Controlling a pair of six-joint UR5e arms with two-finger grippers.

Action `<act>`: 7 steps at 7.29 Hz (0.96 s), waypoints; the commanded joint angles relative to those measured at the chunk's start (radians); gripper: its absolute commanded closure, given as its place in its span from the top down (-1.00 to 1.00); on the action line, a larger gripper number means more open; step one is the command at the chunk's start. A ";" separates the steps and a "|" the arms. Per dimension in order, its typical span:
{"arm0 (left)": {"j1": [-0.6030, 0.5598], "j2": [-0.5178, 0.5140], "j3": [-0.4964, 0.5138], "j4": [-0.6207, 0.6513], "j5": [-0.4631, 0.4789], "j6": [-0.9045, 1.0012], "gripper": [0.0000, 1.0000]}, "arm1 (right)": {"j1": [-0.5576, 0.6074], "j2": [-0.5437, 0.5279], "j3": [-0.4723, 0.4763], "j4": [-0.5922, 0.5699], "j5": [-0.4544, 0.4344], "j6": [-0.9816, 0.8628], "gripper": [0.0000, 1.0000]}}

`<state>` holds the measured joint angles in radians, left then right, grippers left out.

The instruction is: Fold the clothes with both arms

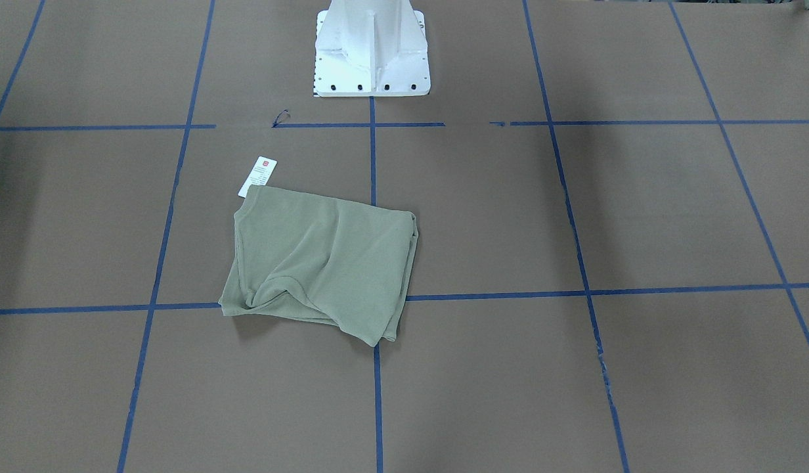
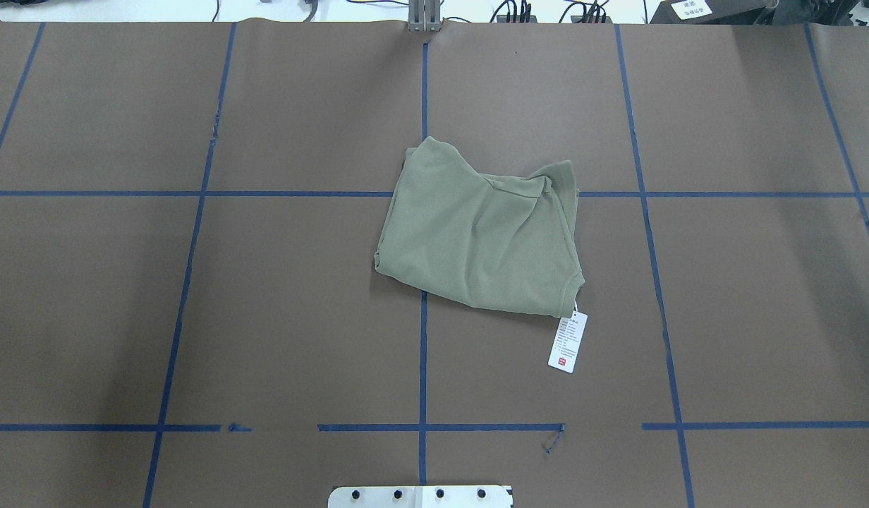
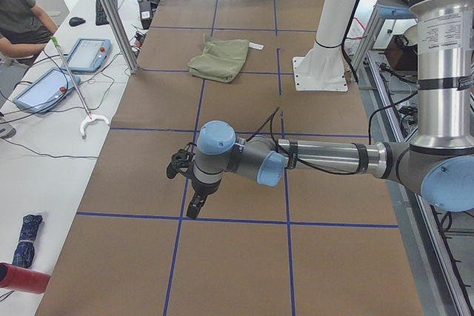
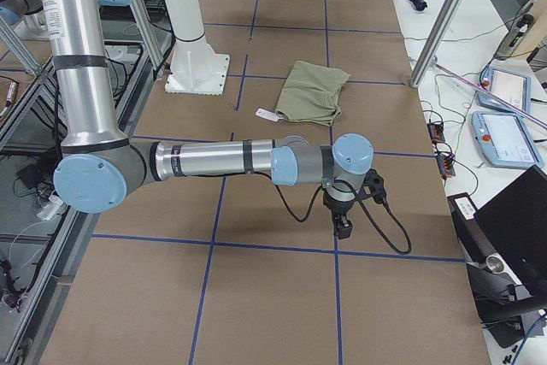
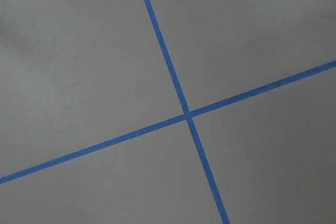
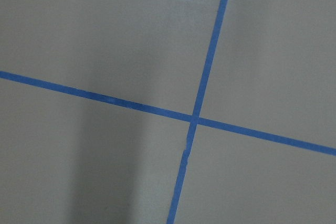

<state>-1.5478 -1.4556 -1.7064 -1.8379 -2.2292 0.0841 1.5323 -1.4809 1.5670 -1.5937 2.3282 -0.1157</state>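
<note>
The clothes are one sage-green shirt (image 1: 319, 263) (image 2: 477, 233), lying folded into a rough rectangle near the table's middle, with its white hang tag (image 1: 258, 176) (image 2: 568, 342) on the paper beside it. It looks small in both side views (image 3: 220, 57) (image 4: 314, 91). The left arm stretches low over the table, its gripper (image 3: 194, 209) pointing down, far from the shirt. The right gripper (image 4: 344, 228) hangs likewise at the other end. Both show only in side views, so I cannot tell whether they are open or shut. Both wrist views show only brown paper and blue tape.
The white pedestal (image 1: 371, 49) (image 3: 326, 49) stands at the robot's edge. Blue tape lines grid the brown table cover (image 2: 195, 317). A seated person (image 3: 18, 16) and teach pendants (image 3: 89, 53) (image 4: 504, 134) are beside the table, with metal posts (image 3: 111, 12) (image 4: 444, 14) along it.
</note>
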 commanded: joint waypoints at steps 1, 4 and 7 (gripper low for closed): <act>-0.005 -0.006 -0.027 0.136 -0.009 -0.006 1.00 | 0.000 -0.031 0.013 0.008 0.022 0.111 1.00; -0.005 0.000 -0.102 0.268 -0.012 -0.006 1.00 | 0.000 -0.106 0.018 0.067 0.022 0.125 1.00; -0.005 0.032 -0.091 0.264 -0.015 -0.004 1.00 | 0.000 -0.125 0.019 0.101 0.077 0.139 1.00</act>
<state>-1.5520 -1.4340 -1.7991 -1.5755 -2.2434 0.0795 1.5325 -1.6021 1.5868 -1.5018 2.3706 0.0179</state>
